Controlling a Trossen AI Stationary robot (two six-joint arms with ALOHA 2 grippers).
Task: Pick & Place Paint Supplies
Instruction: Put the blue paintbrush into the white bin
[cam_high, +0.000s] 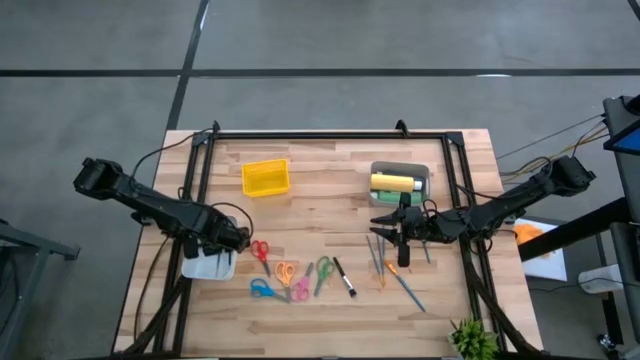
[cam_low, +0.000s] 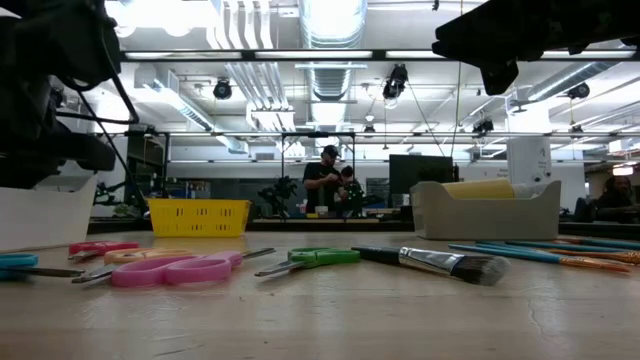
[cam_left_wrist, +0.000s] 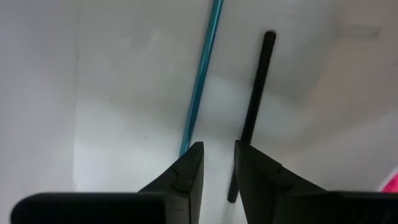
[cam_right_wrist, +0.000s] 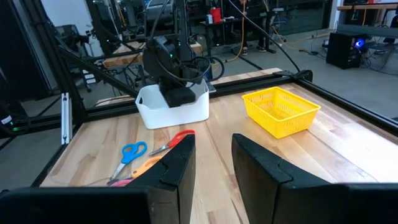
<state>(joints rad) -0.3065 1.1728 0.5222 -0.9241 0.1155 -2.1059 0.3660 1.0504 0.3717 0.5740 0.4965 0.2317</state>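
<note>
In the white bin: the left gripper (cam_high: 228, 243) reaches down inside the white bin (cam_high: 208, 266) at the table's left front; its wrist view shows the fingers (cam_left_wrist: 186, 177) a narrow gap apart with nothing between them.
Inside the white bin: a teal stick (cam_left_wrist: 200, 74) and a black stick (cam_left_wrist: 254, 106) lie side by side on the white floor; the teal one's near end is hidden behind the fingers, and the black one's far tip is in view.
Right gripper: the right gripper (cam_high: 392, 225) hovers over the table just in front of the grey tray (cam_high: 425, 172), above the loose brushes; its fingers (cam_right_wrist: 174, 165) stand a little apart and hold nothing.
Grey tray: a yellow bottle (cam_high: 392, 183) lies on its side inside, with a green bottle (cam_high: 400, 197) beside it, partly covered by the right arm.
Loose brushes: thin brushes and pens (cam_high: 400, 278) are scattered on the wood by the right gripper; a black-handled flat paintbrush lies apart toward the scissors.
Low view: a flat paintbrush (cam_low: 440, 263) lies across the front; both arms are cut off at the picture's top, and only the right gripper's jaws show there.
Other items: several scissors (cam_high: 285, 275) lie at front centre, a yellow basket (cam_high: 265, 178) sits behind them, and a green plant (cam_high: 473, 338) is cut by the picture's edge.
Background: a person (cam_low: 325, 178) stands far off in the room.
</note>
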